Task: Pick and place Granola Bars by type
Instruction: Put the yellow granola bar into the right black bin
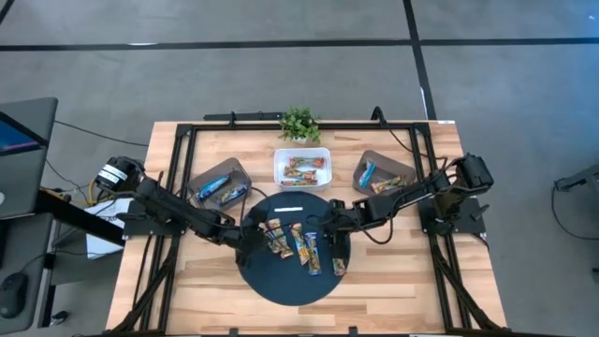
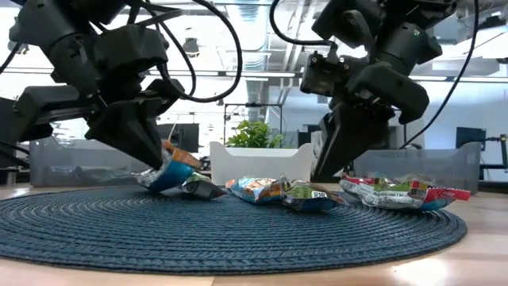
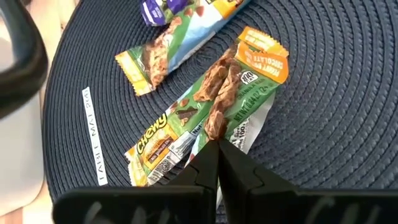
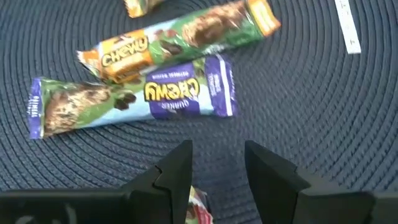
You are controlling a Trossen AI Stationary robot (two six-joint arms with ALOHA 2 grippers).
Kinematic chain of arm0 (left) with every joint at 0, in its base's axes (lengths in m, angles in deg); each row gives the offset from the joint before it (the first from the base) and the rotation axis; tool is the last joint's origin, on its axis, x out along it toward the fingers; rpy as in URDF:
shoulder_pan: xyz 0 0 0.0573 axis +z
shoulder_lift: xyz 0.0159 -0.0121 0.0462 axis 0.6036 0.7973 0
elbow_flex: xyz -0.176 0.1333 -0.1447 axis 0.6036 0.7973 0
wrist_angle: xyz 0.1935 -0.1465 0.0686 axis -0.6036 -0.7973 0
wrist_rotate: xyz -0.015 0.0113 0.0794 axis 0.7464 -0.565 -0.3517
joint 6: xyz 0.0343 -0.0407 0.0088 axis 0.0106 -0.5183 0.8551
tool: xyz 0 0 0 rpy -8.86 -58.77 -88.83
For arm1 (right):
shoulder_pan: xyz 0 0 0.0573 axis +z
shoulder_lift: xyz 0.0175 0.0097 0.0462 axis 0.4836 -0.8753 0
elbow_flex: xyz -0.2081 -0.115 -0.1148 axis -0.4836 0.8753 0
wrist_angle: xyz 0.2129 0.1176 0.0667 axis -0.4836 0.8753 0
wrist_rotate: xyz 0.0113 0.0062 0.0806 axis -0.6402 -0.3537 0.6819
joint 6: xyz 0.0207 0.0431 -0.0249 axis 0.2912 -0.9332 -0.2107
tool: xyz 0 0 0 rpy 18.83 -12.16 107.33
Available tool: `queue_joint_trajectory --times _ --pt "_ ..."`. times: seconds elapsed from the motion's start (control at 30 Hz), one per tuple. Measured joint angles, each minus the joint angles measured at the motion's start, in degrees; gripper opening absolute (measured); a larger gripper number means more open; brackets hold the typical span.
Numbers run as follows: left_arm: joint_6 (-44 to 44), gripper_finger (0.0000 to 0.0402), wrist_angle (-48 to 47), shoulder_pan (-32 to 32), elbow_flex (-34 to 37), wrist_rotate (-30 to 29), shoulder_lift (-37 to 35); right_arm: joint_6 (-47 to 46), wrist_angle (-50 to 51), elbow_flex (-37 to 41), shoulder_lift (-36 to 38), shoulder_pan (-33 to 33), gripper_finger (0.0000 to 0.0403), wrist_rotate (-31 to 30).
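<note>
High view: on the wooden desk (image 1: 187, 271) lies a round, dark woven mat (image 1: 281, 276) with several glossy bars (image 1: 310, 251) near its middle. The left gripper (image 1: 259, 234) and right gripper (image 1: 323, 220) reach in from either side. Beyond sit two grey trays (image 1: 215, 173), a white bin (image 1: 302, 168) and a plant (image 1: 299, 123).

Low view: the left gripper (image 2: 159, 168) tilts a crinkly bar's end off the mat.

Left wrist view: its fingers (image 3: 214, 171) are pinched tight on a green-and-orange bar (image 3: 211, 118).

Right wrist view: the right gripper (image 4: 217, 163) hangs partly spread, holding nothing, near a purple bar (image 4: 134, 96).
</note>
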Motion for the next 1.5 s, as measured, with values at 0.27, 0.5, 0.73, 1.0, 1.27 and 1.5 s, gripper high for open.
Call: queue_joint_trajectory --times 0.27,0.5,0.73,1.0,1.27,1.5 --pt "1.8 0.0002 1.41 0.48 0.0 -0.02 0.02 0.01 -0.19 -1.49 -6.42 -2.11 0.0138 0.5" --pt "7.56 0.0002 7.14 1.64 0.0 0.44 0.02 0.06 1.54 -3.8 -8.19 -4.21 0.0138 3.15" --pt "12.43 0.0001 16.96 5.09 0.0 0.52 0.04 0.06 1.44 -3.7 -7.79 -3.61 0.0138 2.86" --pt "16.9 0.0002 26.07 9.43 0.0 7.41 0.04 0.06 1.44 -3.65 -7.85 -3.66 0.0138 2.99" --pt "20.68 0.0076 35.26 11.6 -0.02 11.3 8.45 0.06 1.43 -3.61 -7.91 -3.66 0.0138 2.99" --pt "22.11 0.0161 36.9 10.81 -1.22 -5.21 11.07 2.08 1.55 -3.59 -7.91 -3.64 0.0138 3.04"
